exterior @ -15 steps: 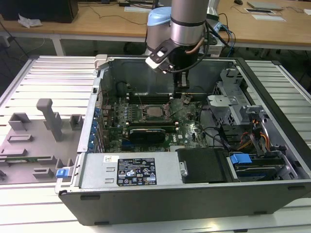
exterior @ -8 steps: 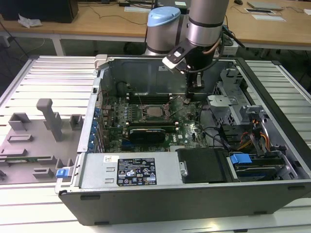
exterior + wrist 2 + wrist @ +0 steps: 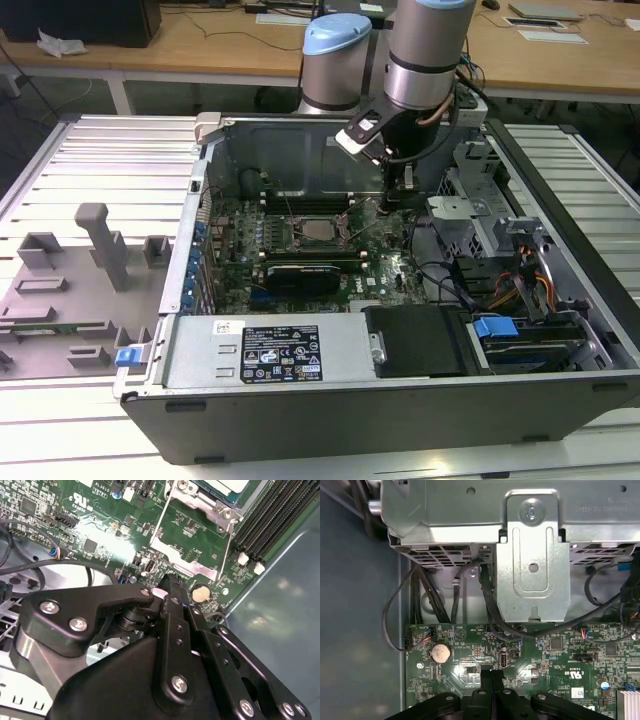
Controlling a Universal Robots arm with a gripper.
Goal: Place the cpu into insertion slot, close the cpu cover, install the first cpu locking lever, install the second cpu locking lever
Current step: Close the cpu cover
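The cpu (image 3: 319, 232) lies flat in the insertion slot (image 3: 296, 240) in the middle of the green motherboard, silvery top up. In the second wrist view the cpu (image 3: 226, 484) sits beside the cpu cover (image 3: 195, 504), an empty metal frame swung open over the board. Thin wire levers (image 3: 159, 524) run along two sides of the socket; I cannot tell whether they are latched. My gripper (image 3: 388, 203) hangs low over the board just to the exterior view's right of the socket, fingers (image 3: 487, 680) pressed together and shut on nothing, tips near the board (image 3: 170, 582).
A coin battery (image 3: 440, 652) lies on the board close to the fingertips. Black memory slots (image 3: 270, 515) run beside the socket. A metal drive bracket (image 3: 532, 565) and black cables (image 3: 490, 607) stand beyond the board's edge. A long black card (image 3: 305, 272) lies in front of the socket.
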